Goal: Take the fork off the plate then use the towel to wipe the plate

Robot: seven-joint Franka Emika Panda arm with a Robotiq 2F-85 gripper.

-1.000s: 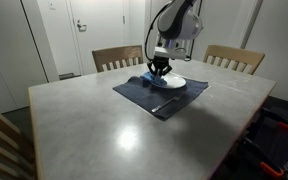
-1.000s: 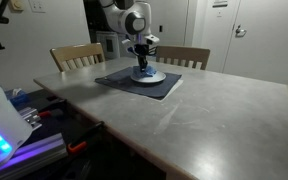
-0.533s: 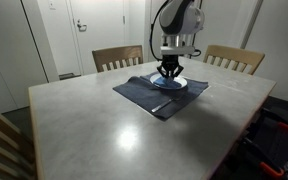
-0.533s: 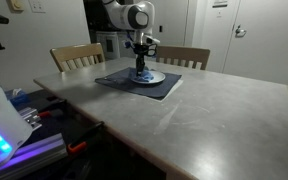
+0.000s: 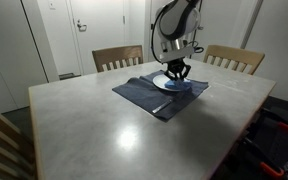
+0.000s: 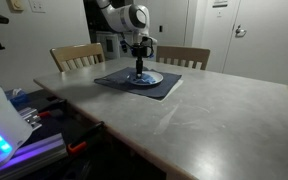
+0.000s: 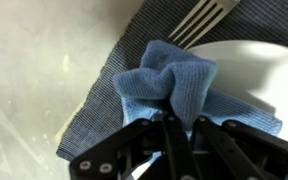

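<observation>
My gripper (image 7: pixel 180 124) is shut on the bunched blue towel (image 7: pixel 170 84), which it presses down at the edge of the white plate (image 7: pixel 256 70). The silver fork (image 7: pixel 201 21) lies off the plate on the dark mat (image 7: pixel 109 95), its tines just past the rim. In both exterior views the gripper (image 5: pixel 177 71) (image 6: pixel 140 67) points down at a tilt onto the plate (image 5: pixel 174 86) (image 6: pixel 148 78), at the middle of the mat (image 5: pixel 149 97) (image 6: pixel 134 86). The towel (image 5: pixel 176 80) shows as a small blue patch under the fingers.
The mat lies towards the far side of a grey table (image 5: pixel 104 125) (image 6: pixel 204 110). Two wooden chairs (image 5: pixel 117 57) (image 5: pixel 234 58) stand behind it. Cluttered equipment sits past the table's edge (image 5: pixel 279 140) (image 6: pixel 14 125).
The gripper has slid sideways across the plate with the towel still in it, dragging the cloth over the plate's surface. The fork and mat have not moved.
</observation>
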